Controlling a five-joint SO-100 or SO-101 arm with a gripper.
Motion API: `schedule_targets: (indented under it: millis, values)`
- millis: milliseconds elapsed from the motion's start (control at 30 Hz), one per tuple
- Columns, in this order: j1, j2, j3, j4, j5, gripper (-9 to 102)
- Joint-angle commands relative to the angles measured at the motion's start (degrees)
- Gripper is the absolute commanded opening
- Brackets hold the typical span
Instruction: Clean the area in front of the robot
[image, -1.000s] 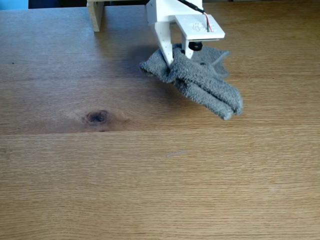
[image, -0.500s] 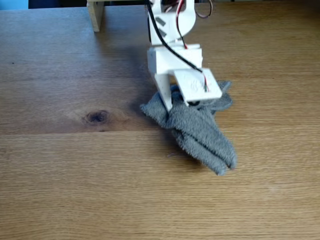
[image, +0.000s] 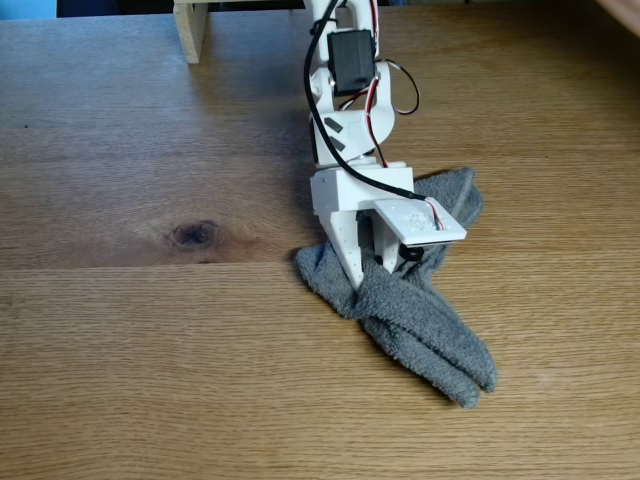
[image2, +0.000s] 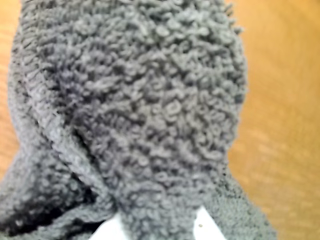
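A: What lies where?

B: The oak bench (image: 150, 380) spreads wide and bare to left and near, with a dark knot (image: 194, 234) left of the arm. The white robot (image: 345, 110) reaches in from the far edge.

A: And the pincer?

B: The pincer (image: 368, 290) is clamped on the grey terry cloth (image: 425, 335), whose looped folds trail near-right, flat on the wood.

Bare tabletop (image: 150, 360) around grey cloth (image: 420, 330)
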Motion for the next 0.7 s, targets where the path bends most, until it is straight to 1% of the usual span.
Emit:
schedule_targets:
  millis: [0,67,200,267,333,433,533,600,667]
  values:
    - [0.35,-1.49,-6.77,-4.83,-3.34,0]
    - [2.02,-2.99,-8.61,-4.13,-4.04,0]
    - [7.91,-4.22,-10.46,1.23,-4.04,0]
    - [11.78,-4.04,-10.72,5.36,-2.64,0]
    - [15.38,-2.81,-10.72,11.60,0.44,0]
    - [18.19,0.53,-10.72,24.79,5.63,0]
    - [16.52,3.96,-10.55,36.30,8.35,0]
    - [13.54,5.89,-10.55,40.25,8.61,0]
    - [9.32,7.82,-10.46,42.28,8.61,0]
